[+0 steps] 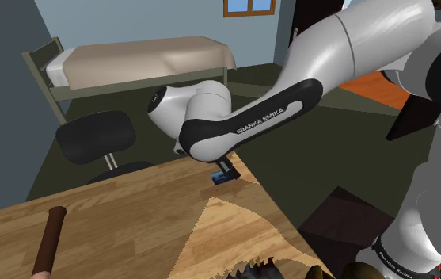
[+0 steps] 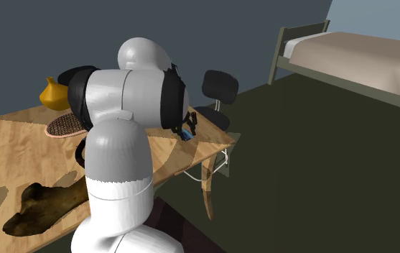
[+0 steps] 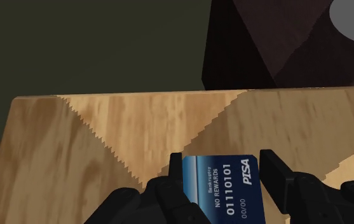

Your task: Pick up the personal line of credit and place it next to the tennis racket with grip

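In the shoulder view the arm reaches down to the desk's [image 1: 131,208] far corner, where the fingers [image 1: 226,167] meet a blue card [image 1: 220,179]; the tennis racket's [image 1: 50,238] brown grip lies well apart, toward that view's lower left. The second exterior view puts the blue card [image 2: 186,134] at the desk corner near the chair [image 2: 218,85]. In the wrist view the fingers [image 3: 274,175] pinch the blue card [image 3: 223,191] between them, close to the desk edge

Glossy white arm [image 1: 353,47], rounded links, black joint bands. White "FRANKA EMIKA" lettering [image 1: 252,120] along one black band. All-black gripper [image 3: 223,167], two blocky fingers [image 3: 276,175].
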